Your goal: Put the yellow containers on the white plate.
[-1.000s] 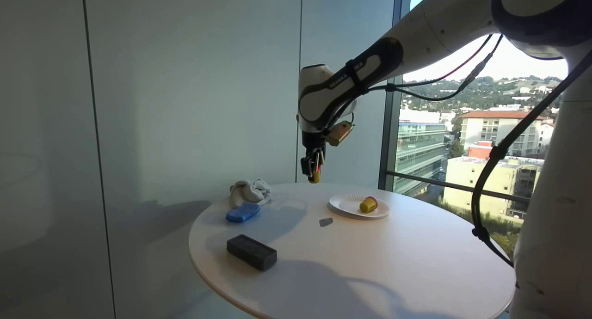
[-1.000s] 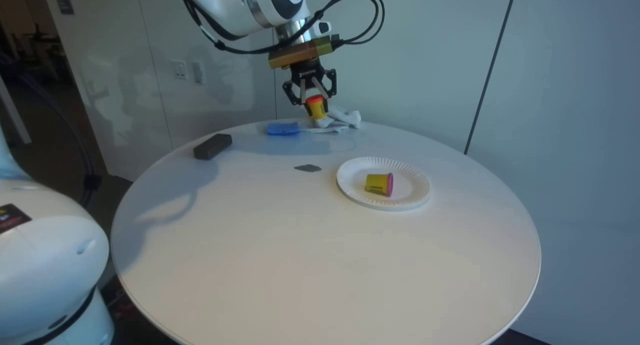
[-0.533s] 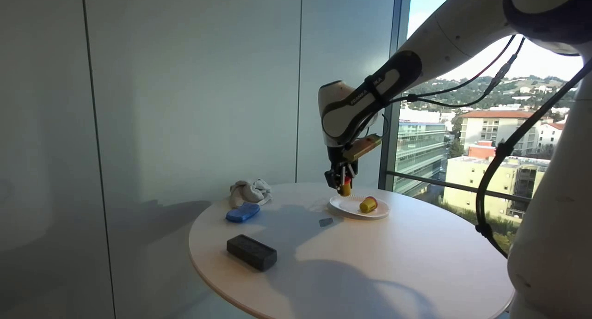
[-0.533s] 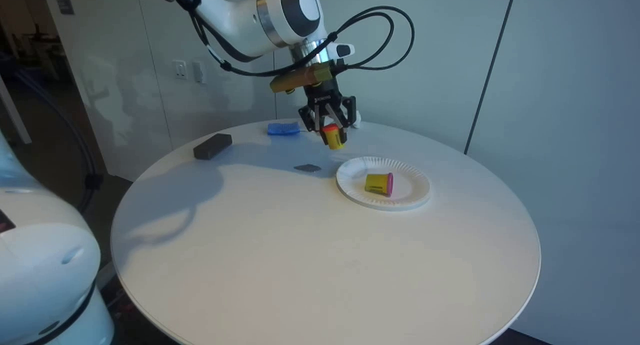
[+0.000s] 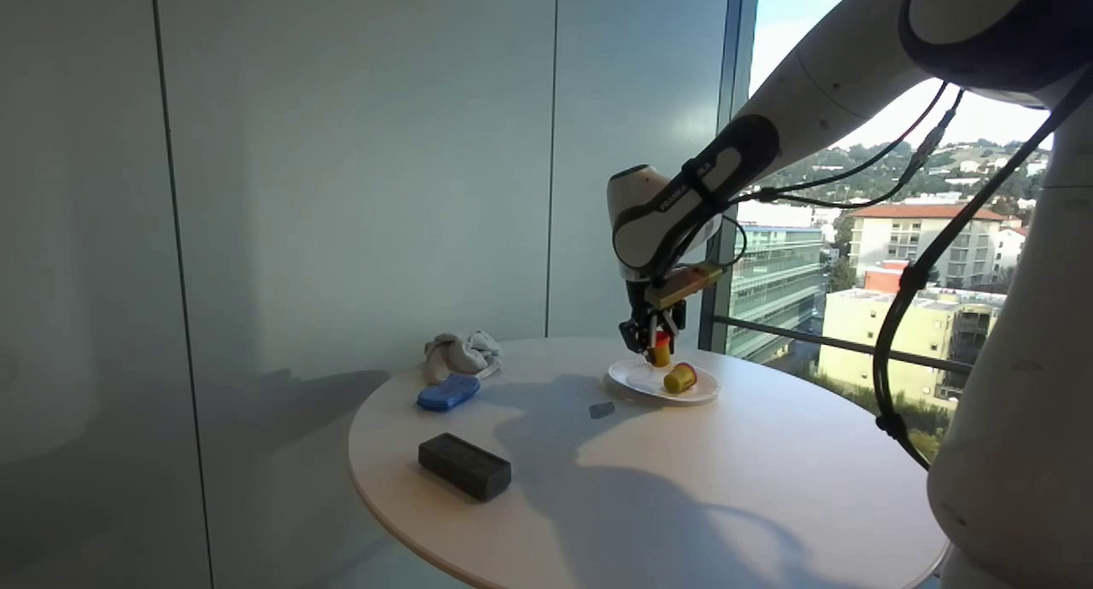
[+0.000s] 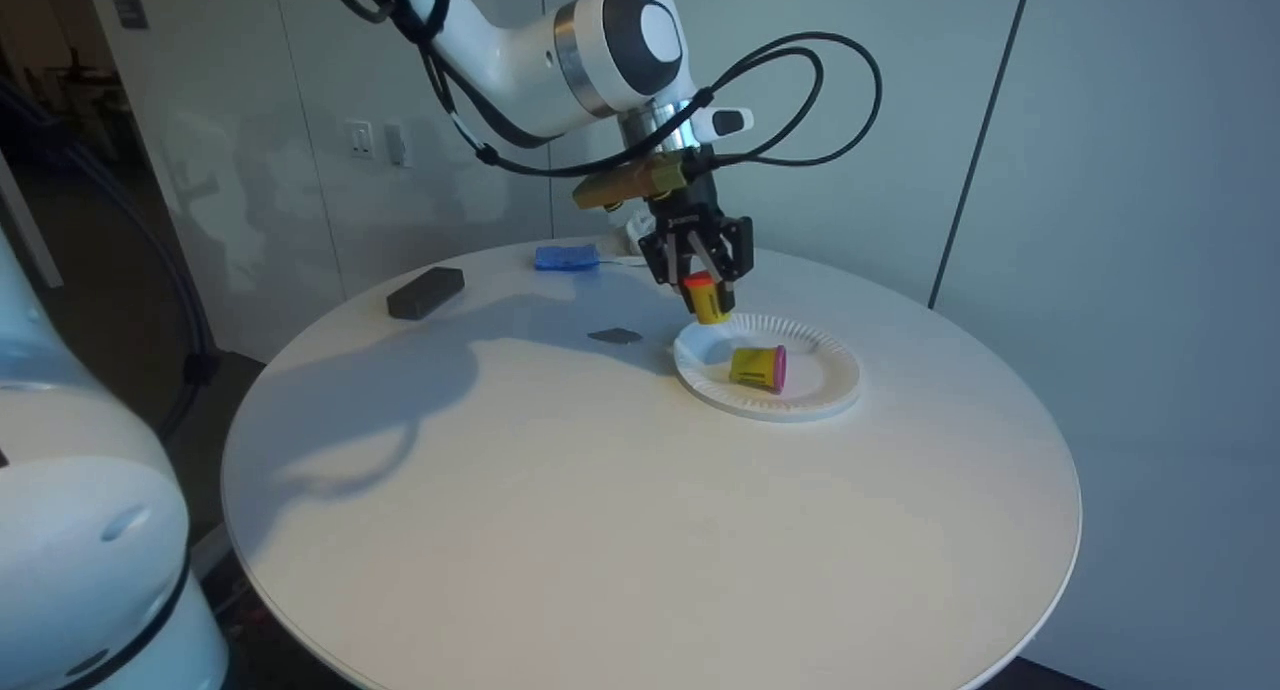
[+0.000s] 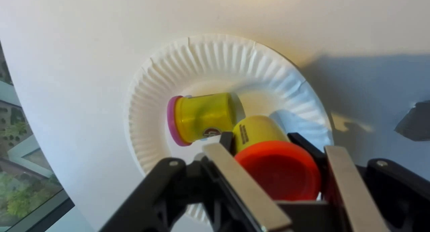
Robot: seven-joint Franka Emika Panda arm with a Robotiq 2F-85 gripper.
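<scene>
A hand (image 7: 262, 138) at the wrist view's lower right pinches a red-lidded tub (image 7: 275, 158), tilted lid-up over the central white plate (image 7: 221, 53), where a pink-lidded tub (image 7: 205, 117) lies on its side just up and left.

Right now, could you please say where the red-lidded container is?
In the wrist view, the red-lidded container is in the gripper, over the plate, to the lower right of the pink-lidded one.
</scene>
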